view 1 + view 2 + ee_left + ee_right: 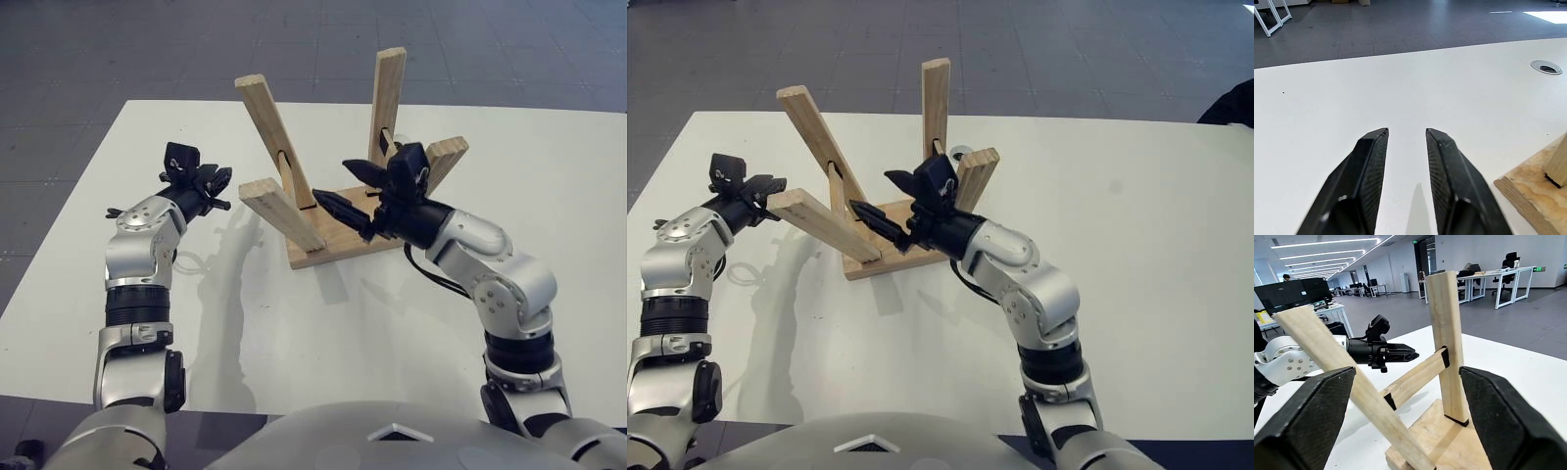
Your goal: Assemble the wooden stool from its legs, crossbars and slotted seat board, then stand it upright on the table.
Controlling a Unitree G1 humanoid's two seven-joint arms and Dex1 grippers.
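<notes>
From the head cam, the stool is upside down near the middle of the white table. Its seat board lies flat on the tabletop and four legs splay upward from it. My left gripper hangs just beside the top end of the near-left leg. Can't tell from here if it's touching. My right gripper sits in among the legs, well above the board, with its fingers spread wide and nothing in them. On the left wrist cam, the two black fingers have a clear gap between them and just bare table in it, so that pincer is released and empty. One corner of the board pokes in at the edge of this view, with a leg seated in its slot. On the right wrist cam, both pads are well apart. Between them are a near-upright leg and a leaning leg, joined by a crossbar. Neither pad looks pressed against the wood. The left gripper is pointing in from the far side.
</notes>
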